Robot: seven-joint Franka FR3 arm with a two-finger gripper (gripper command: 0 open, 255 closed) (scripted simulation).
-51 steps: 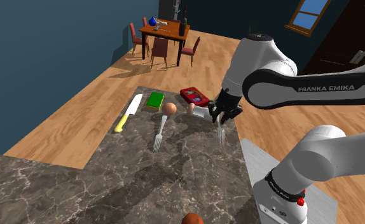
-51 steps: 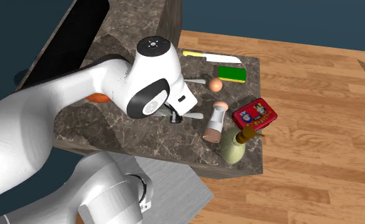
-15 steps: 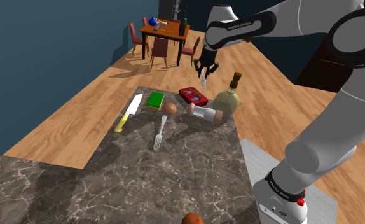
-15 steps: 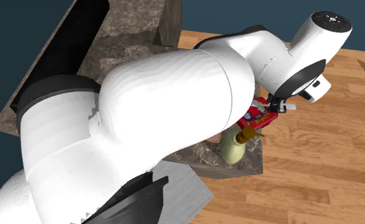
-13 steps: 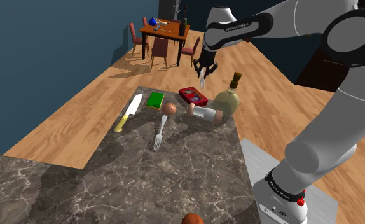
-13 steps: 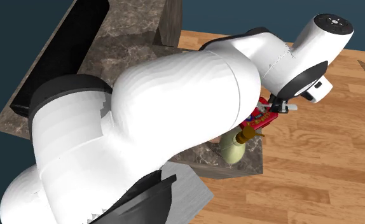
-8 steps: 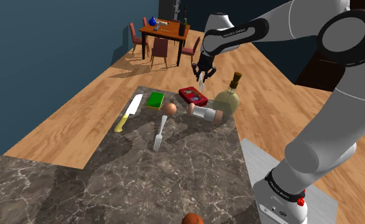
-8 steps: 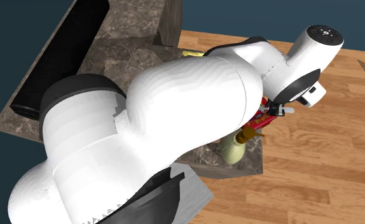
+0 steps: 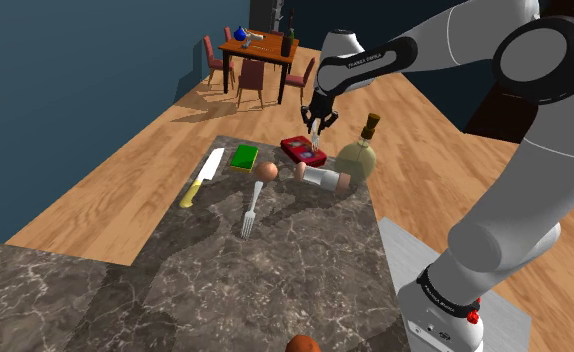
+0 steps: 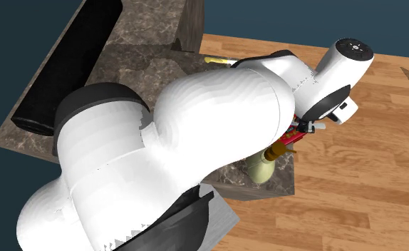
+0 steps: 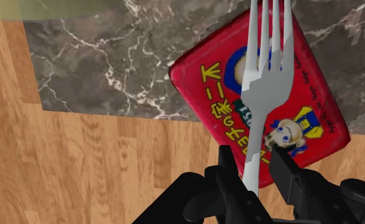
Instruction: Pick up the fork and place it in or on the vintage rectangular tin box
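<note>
My black gripper (image 9: 317, 124) is shut on the handle of a silver fork (image 9: 317, 137), which hangs tines down just above the red rectangular tin (image 9: 301, 152) at the counter's far edge. In the wrist view the fork (image 11: 264, 76) runs out from between the fingers (image 11: 228, 163) of the gripper (image 11: 254, 163), its tines over the tin's (image 11: 210, 86) printed lid. The second exterior view has the gripper (image 10: 306, 127) over the tin (image 10: 289, 136), largely behind the white arm.
A second fork (image 9: 251, 211) lies mid-counter, with a yellow-handled knife (image 9: 201, 178), a green sponge (image 9: 244, 157) and an egg (image 9: 266, 171) nearby. A round bottle (image 9: 358, 157) and a lying shaker (image 9: 325, 179) sit close to the tin. Wooden floor lies beyond the counter edge (image 11: 92, 111).
The gripper has come down with the fork and drifted slightly to the shoulder view's left, ending closer above the red tin. It stays shut on the fork.
</note>
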